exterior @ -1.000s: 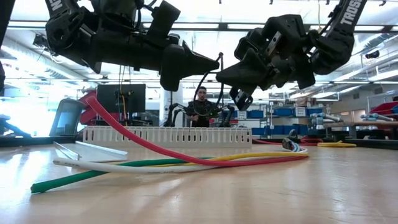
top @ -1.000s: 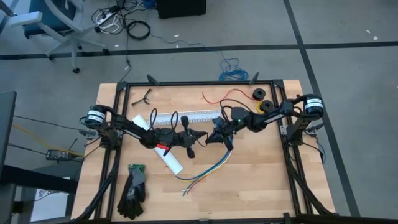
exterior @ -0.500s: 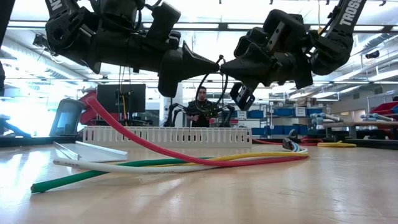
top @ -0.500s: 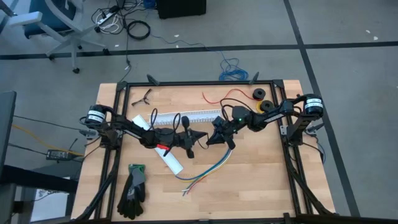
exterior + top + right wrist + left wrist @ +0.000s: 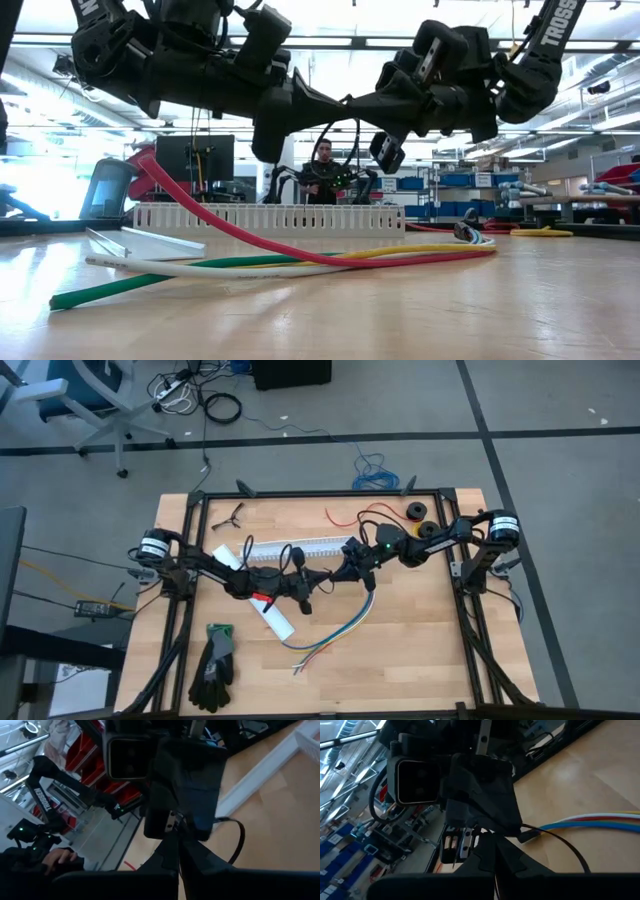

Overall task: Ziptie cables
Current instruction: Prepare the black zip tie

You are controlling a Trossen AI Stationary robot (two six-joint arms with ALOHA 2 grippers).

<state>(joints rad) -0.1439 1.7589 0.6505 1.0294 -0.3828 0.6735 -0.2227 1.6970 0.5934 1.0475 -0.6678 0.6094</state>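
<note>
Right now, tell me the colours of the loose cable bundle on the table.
The cables are red, yellow, green, blue and white; the high view shows them best.

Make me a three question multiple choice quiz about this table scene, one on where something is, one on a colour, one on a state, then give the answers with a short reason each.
1. Where does the work glove lie on the table in the high view?
A. near the front left corner
B. beside the black rolls at the back right
C. on top of the white channel

2. What colour is the cuff of the work glove?
A. orange
B. green
C. white

3. How are the cables lying?
A. coiled in a ring
B. loose, with the ends fanned apart
C. inside the white channel

Answers: 1 A, it sits low at the left in the high view. 2 B, a green band tops the dark glove. 3 B, the coloured ends spread separately on the wood.
</note>
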